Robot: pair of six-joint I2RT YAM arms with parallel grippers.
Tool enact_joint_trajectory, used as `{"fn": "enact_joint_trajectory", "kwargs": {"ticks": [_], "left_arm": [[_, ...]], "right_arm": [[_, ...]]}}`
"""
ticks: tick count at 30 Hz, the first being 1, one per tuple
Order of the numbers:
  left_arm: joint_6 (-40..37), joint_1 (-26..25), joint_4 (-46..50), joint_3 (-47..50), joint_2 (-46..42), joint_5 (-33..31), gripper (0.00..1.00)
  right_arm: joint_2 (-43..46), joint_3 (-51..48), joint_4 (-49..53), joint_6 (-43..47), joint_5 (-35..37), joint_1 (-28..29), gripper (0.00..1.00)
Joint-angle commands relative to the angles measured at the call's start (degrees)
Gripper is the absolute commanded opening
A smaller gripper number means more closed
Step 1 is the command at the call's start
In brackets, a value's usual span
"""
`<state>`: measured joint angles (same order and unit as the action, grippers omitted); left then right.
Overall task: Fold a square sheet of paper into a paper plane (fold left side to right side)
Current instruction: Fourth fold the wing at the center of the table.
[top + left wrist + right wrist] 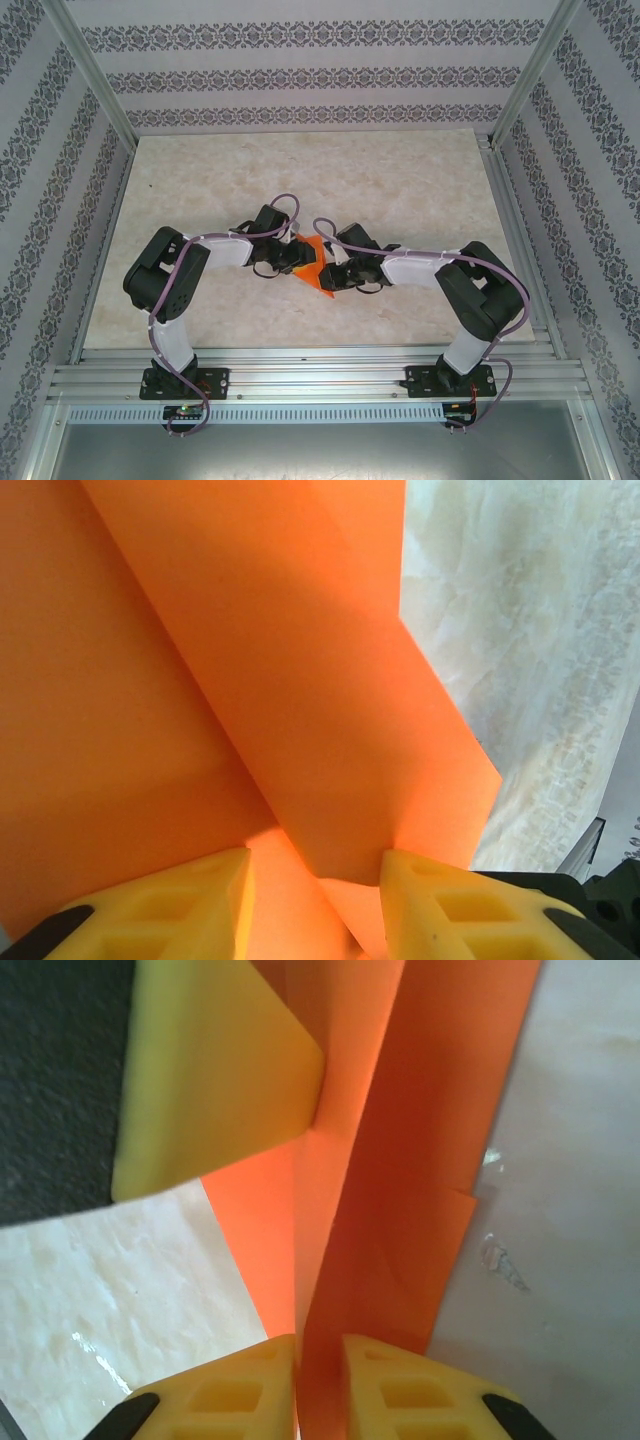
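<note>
The square sheet of paper (pixel 313 266), bright orange and folded into layered flaps, sits at the table's centre between both grippers. In the left wrist view a raised flap of the paper (pixel 330 710) stands between the yellow fingers (pixel 180 900), which are well apart; my left gripper (pixel 315 865) is open around it. In the right wrist view the paper (pixel 400 1190) rises as an upright fold, and my right gripper (pixel 319 1345) is closing on its lower edge. One left finger (pixel 220 1070) touches the fold from the far side. From above, the left gripper (pixel 296 260) and the right gripper (pixel 330 277) almost meet.
The pale marbled table (pixel 400 180) has free room all around the paper. Aluminium rails (pixel 320 378) run along the near edge by the arm bases. Patterned walls (pixel 300 70) close in the back and sides. A small scuff (pixel 500 1260) marks the table right of the paper.
</note>
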<state>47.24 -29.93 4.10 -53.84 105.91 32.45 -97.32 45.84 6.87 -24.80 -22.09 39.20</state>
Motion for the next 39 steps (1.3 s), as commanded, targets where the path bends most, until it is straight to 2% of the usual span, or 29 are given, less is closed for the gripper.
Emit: {"fn": "enact_joint_trajectory", "kwargs": {"ticks": [1,10,25,39], "left_arm": [[-1.2,-1.1,1.9,-0.5,1.2,-2.1,0.40],[-1.8,-1.0,2.9,-1.1,1.1,-2.7,0.40],[-2.3,-1.0,4.1,-1.4,0.6,-3.0,0.40],[-2.4,-1.1,4.8,-1.4,1.4,-4.6,0.40]], "right_arm": [[-0.8,-0.2,-3.0,-1.0,-2.3,-0.9,0.17],[-1.1,-2.1,-4.2,-2.0,-2.9,-2.5,0.13],[-4.4,-3.6,-9.5,-4.4,-9.4,-4.6,0.08],[-3.8,-4.8,-9.3,-4.3,-13.6,-8.2,0.10]]}}
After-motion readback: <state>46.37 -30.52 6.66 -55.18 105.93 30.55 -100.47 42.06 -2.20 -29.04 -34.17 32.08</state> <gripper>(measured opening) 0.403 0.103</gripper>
